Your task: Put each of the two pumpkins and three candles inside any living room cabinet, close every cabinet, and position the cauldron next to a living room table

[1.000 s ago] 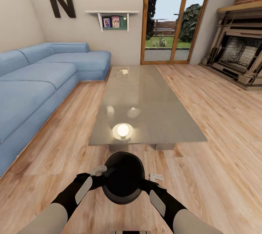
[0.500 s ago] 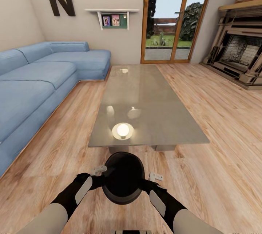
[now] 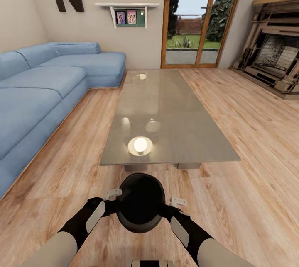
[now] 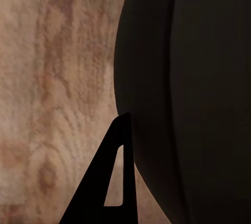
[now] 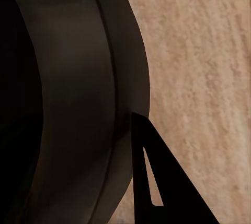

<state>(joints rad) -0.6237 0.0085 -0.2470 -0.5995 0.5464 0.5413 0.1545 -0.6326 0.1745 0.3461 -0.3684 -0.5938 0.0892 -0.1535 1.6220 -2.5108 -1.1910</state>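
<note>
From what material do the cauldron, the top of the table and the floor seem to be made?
The cauldron: matte black, with no shine, perhaps cast iron, though the look leaves this open. The table top: grey glass, probably, since it mirrors a bright ceiling lamp. The floor: light wooden planks, with visible grain and knots.

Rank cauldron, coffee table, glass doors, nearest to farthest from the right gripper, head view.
1. Cauldron: right beside the right gripper, between both arms.
2. Coffee table: just ahead on the floor, near edge past the cauldron.
3. Glass doors: far wall, beyond the table's far end.
</note>
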